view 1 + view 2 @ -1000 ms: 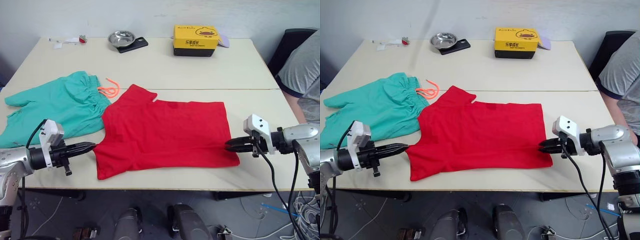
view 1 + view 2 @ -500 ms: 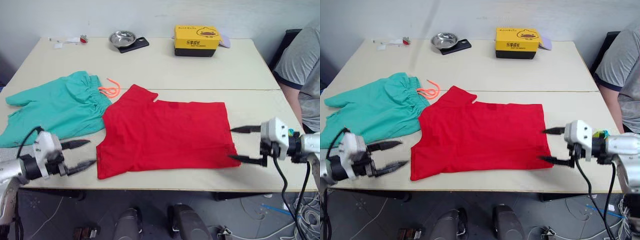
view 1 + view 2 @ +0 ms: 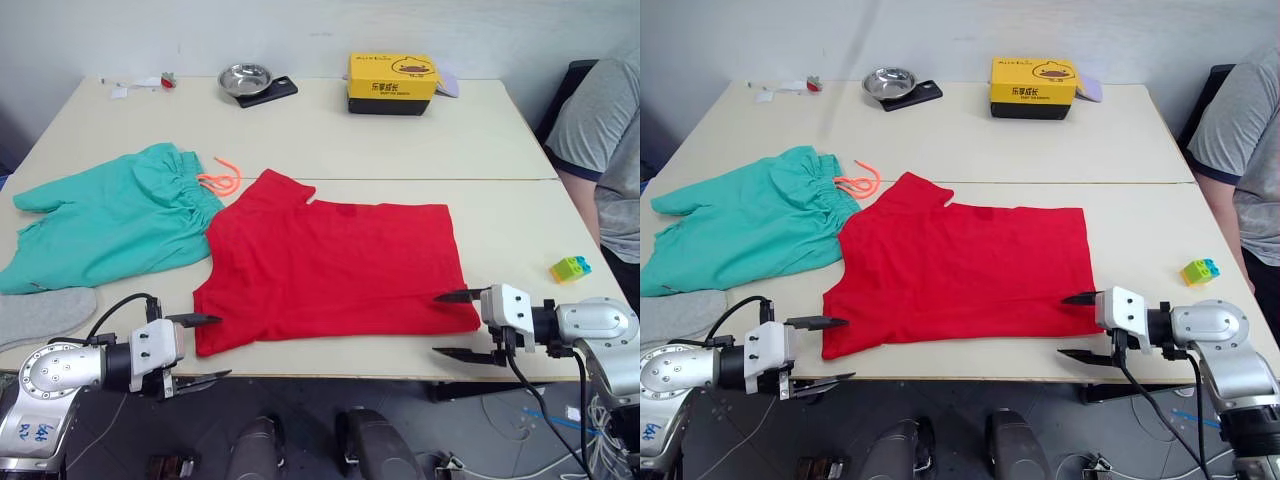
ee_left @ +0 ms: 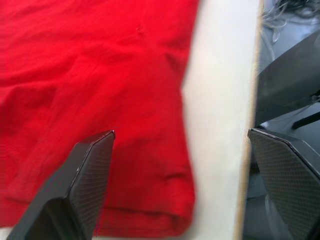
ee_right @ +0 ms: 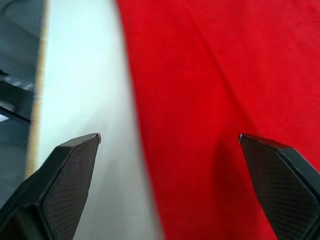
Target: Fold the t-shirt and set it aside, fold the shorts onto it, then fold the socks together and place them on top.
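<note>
Red t-shirt (image 3: 335, 265) spread flat mid-table (image 3: 420, 140), overlapping teal shorts (image 3: 110, 215) on its left. Grey sock (image 3: 40, 315) near the front-left edge. Left end effector (image 3: 195, 348) and right end effector (image 3: 462, 325) both spread wide, gripping nothing, at the shirt's front corners.

bare table (image 3: 420, 140) behind t-shirt (image 3: 335, 260), shorts (image 3: 110, 215) crowding left

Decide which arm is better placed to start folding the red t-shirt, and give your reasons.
Neither clearly; likely both. The left gripper is open at the t-shirt's near left corner, and the right gripper is open at its near right corner. The left has one finger over the table's front edge.
</note>
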